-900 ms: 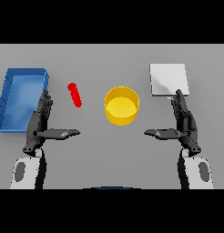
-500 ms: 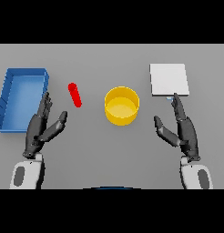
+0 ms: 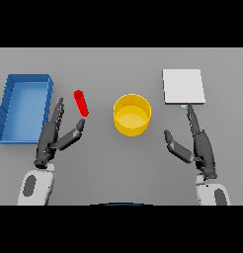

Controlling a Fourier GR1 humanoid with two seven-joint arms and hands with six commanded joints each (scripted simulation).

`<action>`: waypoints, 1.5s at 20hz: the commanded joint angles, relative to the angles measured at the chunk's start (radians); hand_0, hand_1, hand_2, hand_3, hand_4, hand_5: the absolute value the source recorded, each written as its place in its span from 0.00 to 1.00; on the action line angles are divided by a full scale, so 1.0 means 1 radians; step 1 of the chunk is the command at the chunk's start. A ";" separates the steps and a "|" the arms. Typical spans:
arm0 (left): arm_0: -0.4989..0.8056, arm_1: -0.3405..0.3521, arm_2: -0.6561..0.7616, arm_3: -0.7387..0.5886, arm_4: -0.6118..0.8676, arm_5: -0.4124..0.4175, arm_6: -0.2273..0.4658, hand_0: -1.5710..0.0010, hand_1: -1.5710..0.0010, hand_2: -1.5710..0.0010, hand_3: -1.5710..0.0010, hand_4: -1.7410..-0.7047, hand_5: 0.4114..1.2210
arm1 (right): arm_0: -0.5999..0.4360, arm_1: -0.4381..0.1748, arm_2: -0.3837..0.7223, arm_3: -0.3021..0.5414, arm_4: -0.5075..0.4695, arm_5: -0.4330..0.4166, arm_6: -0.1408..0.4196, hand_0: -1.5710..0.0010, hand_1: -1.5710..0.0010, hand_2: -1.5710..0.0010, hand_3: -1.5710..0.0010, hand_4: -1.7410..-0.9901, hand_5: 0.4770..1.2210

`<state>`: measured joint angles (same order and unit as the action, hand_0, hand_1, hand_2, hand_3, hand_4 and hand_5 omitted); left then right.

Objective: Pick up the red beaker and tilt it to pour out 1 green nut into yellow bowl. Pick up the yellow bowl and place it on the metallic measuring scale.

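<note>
Blue tray point(image 3: 10, 106): you see it far left.
Left hand point(image 3: 53, 138): fingers straight, released, just below the beaker.
Red beaker point(image 3: 81, 103): slim red cylinder, upright, between tray and bowl.
Yellow bowl point(image 3: 132, 114): round, centre.
Scale point(image 3: 182, 86): pale square, upper right.
Right hand point(image 3: 197, 146): released, below scale.

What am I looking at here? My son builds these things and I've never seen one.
You are looking down from a humanoid robot's head at a grey table. The two dark shapes are its hands: the left hand and the right hand, both open and holding nothing. On the table are a red beaker standing upright just beyond the left hand, a yellow bowl in the middle, a blue tray at far left, and a flat scale at right. The right hand's fingertips reach the scale's near edge.
</note>
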<state>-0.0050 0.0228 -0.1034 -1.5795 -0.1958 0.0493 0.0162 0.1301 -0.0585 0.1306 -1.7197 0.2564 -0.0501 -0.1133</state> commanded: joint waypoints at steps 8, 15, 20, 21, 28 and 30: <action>-0.204 0.008 0.076 0.276 0.009 0.026 -0.084 1.00 1.00 1.00 1.00 0.57 0.27 | -0.011 0.014 -0.009 0.009 -0.048 0.024 -0.004 1.00 1.00 1.00 1.00 0.69 0.26; -0.349 -0.008 0.118 0.497 0.001 0.060 -0.168 1.00 1.00 1.00 1.00 0.52 0.28 | -0.010 0.012 -0.011 0.012 -0.042 0.019 -0.005 1.00 1.00 1.00 1.00 0.66 0.26; -0.465 -0.021 0.130 0.638 -0.030 0.100 -0.219 1.00 1.00 1.00 1.00 0.47 0.31 | -0.001 0.006 -0.015 -0.007 -0.052 0.025 0.010 1.00 1.00 1.00 1.00 0.63 0.29; -0.477 -0.021 0.132 0.661 -0.035 0.108 -0.233 1.00 1.00 1.00 1.00 0.46 0.32 | 0.001 0.005 -0.013 -0.004 -0.052 0.029 0.000 1.00 1.00 1.00 1.00 0.63 0.29; -0.573 -0.037 0.186 0.794 -0.023 0.166 -0.321 0.79 0.77 0.77 0.86 0.37 0.44 | -0.009 0.010 -0.014 0.011 -0.035 0.011 -0.013 1.00 1.00 1.00 1.00 0.65 0.29; -0.575 -0.048 0.191 0.822 -0.025 0.180 -0.332 0.51 0.49 0.49 0.63 0.25 0.64 | -0.005 0.005 -0.014 0.013 -0.035 0.015 -0.020 1.00 1.00 1.00 1.00 0.66 0.29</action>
<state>-0.5804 -0.0254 0.0875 -0.7582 -0.2212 0.2282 -0.3190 0.1247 -0.0533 0.1163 -1.7065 0.2211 -0.0349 -0.1336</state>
